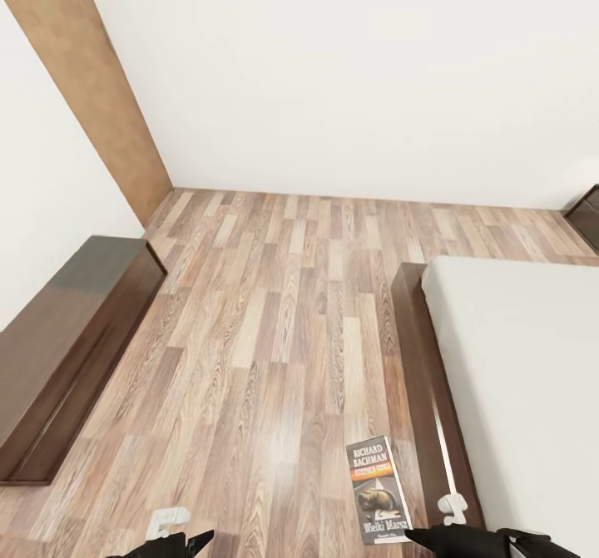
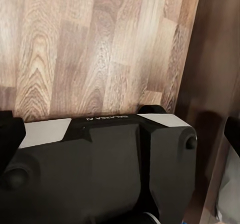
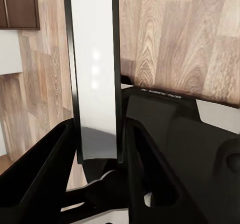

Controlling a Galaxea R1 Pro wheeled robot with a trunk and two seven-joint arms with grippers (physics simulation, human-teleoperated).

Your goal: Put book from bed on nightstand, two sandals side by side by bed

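The right gripper [image 3: 97, 159] pinches the book [image 3: 95, 68] by one short end; in the right wrist view the pale page edge stands up between the two dark fingers [image 3: 47, 169], gripped near its lower end. In the head view the book [image 1: 378, 491] hangs cover-up over the wood-plank floor [image 1: 274, 333], just beside the dark base of the bed [image 1: 420, 358], with the right gripper [image 1: 453, 533] low at the bottom edge and the arm tucked close to the trunk.

The book is thin and held only at one end, so I judge it should be carried level and slowly, with the grip kept firm until it lies flat on the nightstand [image 1: 586, 213], which shows far off by the wall beyond the grey mattress.

The left gripper [image 1: 187, 541] sits low too; whether it is spread or closed cannot be told. A long low cabinet [image 1: 66, 350] lines the left wall.
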